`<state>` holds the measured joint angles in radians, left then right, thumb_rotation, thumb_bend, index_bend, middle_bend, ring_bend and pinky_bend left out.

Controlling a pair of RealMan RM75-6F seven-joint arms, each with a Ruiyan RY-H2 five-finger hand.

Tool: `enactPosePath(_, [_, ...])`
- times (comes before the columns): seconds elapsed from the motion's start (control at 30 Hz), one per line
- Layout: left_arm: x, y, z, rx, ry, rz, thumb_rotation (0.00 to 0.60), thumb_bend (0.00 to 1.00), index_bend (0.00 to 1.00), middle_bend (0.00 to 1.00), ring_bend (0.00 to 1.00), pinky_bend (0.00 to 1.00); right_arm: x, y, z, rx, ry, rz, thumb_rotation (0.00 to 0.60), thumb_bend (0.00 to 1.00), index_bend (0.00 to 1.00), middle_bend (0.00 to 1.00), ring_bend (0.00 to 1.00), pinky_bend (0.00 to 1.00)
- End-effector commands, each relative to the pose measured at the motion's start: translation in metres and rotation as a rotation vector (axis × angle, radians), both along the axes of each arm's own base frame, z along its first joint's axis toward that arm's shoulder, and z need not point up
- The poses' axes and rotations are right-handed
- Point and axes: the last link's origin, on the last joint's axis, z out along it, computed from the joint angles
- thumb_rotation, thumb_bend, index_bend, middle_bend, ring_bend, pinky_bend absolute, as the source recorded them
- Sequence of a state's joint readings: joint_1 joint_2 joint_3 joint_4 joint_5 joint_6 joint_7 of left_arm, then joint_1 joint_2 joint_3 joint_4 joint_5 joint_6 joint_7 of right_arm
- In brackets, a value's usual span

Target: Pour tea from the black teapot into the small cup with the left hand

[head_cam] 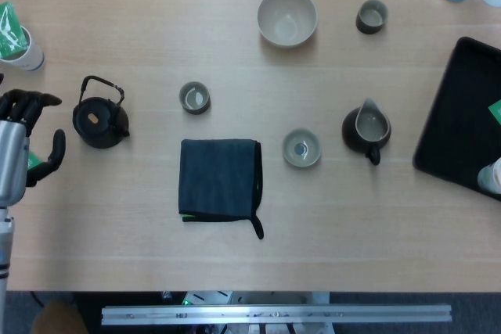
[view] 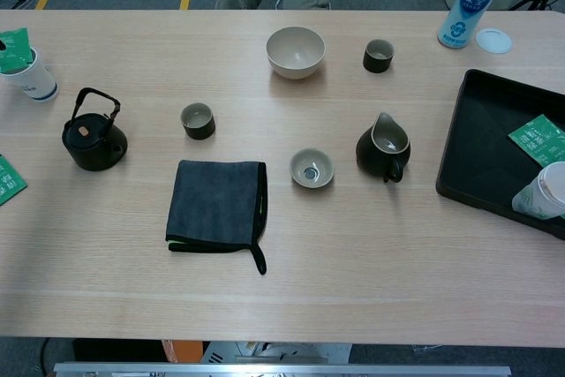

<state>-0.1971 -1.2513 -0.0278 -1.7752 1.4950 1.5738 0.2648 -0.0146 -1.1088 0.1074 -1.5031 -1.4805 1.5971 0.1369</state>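
The black teapot (head_cam: 99, 120) (view: 92, 139) stands upright on the table at the left, its wire handle raised. The small dark cup (head_cam: 194, 98) (view: 198, 120) sits to its right, apart from it. My left hand (head_cam: 22, 150) shows only in the head view, at the left edge, a little left of the teapot and not touching it; its fingers are spread and hold nothing. My right hand appears in neither view.
A dark folded cloth (head_cam: 220, 181) lies mid-table. A pale shallow cup (head_cam: 301, 148), a dark pitcher (head_cam: 366, 131), a large bowl (head_cam: 287, 17) and another dark cup (head_cam: 372, 16) stand to the right. A black tray (head_cam: 462, 115) fills the right edge; a paper cup (head_cam: 17, 41) stands far left.
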Motion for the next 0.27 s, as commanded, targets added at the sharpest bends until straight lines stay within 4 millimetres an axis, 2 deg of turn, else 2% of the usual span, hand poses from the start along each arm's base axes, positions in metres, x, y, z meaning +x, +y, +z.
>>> enactPosePath(0.03, [-0.0033,-0.0055,0.0011,-0.003,0.018,0.014,0.496,0.44,0.32,0.37,0.26,0.11,-0.0007,0.0008,-0.0003,0.0,-0.002,-0.002,0.6,0.11,0.32,0.34,0.22,0.28])
enactPosePath(0.27, [-0.0125,-0.0099,0.0011,-0.006,0.029,0.067,0.495,0.43,0.32,0.36,0.26,0.11,-0.0032,0.0017,0.0,0.002,-0.003,-0.007,0.6,0.11,0.32,0.34,0.22,0.28])
